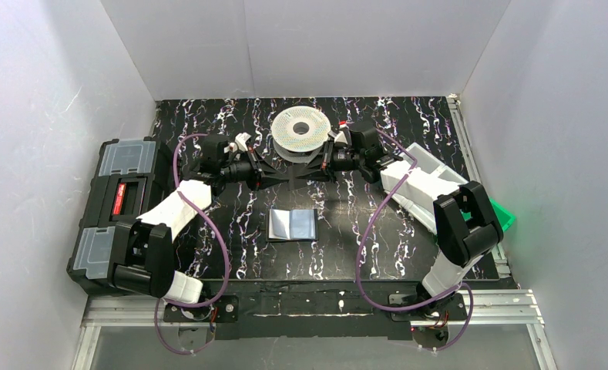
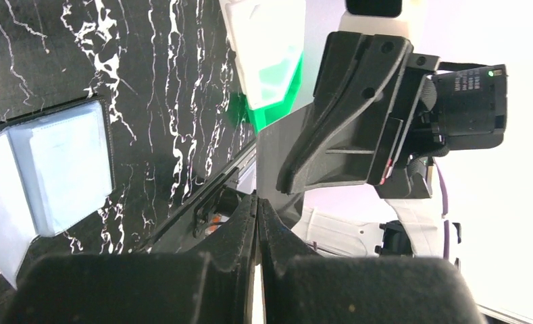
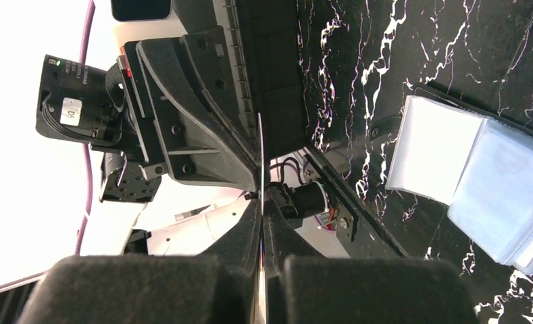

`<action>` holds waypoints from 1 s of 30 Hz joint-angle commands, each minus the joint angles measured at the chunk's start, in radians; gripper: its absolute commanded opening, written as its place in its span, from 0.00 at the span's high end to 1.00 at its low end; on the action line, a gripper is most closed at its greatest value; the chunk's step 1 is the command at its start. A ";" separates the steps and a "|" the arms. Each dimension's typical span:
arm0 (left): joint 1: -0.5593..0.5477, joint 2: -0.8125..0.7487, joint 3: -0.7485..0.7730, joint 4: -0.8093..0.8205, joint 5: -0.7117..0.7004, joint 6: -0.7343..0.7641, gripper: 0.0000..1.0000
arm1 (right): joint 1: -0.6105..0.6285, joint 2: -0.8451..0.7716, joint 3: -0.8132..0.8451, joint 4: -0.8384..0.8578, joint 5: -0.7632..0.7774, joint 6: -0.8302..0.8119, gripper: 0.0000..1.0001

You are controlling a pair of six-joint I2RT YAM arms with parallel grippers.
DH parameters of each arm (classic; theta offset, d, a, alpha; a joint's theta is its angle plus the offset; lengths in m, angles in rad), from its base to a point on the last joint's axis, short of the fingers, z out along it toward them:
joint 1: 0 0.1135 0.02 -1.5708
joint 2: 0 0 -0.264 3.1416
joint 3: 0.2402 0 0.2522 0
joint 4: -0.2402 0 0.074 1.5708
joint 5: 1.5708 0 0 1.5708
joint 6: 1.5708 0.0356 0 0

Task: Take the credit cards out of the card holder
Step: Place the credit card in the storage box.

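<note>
The credit card shows in the right wrist view, as a thin pale line seen edge-on, and its dark grey face shows in the left wrist and top views. It runs up from between the fingers of the right gripper and into the tip of the left gripper facing it. Both claws are pressed together on this card from opposite ends. In the top view their fingertips meet nose to nose and the card itself can be made out as a small dark grey piece between them. In the left wrist view the left fingers are closed to a seam, and the grey face of the card shows beyond them, held by the right gripper.

The card holder lies open and flat on the black marbled table, its bluish-grey sleeves facing up. It sits on the side of the meeting fingertips nearer the arm bases, close to them but touching neither claw. Each wrist view catches it off to one side, lying on the table.

Beyond the grippers sits a white spool. A black toolbox stands at the left edge of the table, and a green bin at the right.
</note>
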 commanded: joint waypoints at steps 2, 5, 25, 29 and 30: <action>0.002 -0.013 0.037 -0.125 0.049 0.091 0.77 | -0.007 -0.051 -0.001 -0.076 0.025 -0.079 0.99; 0.002 -0.025 0.073 -0.248 0.024 0.177 0.49 | -0.022 -0.091 -0.002 -0.223 0.098 -0.157 0.99; -0.110 -0.004 0.271 -0.649 -0.116 0.496 0.23 | -0.591 -0.153 0.027 -0.662 0.538 -0.474 0.99; -0.117 -0.016 0.280 -0.662 -0.120 0.504 0.23 | -0.645 -0.087 0.070 -0.669 0.577 -0.487 0.99; -0.118 -0.020 0.279 -0.664 -0.121 0.505 0.23 | -0.651 -0.072 0.078 -0.667 0.590 -0.491 0.99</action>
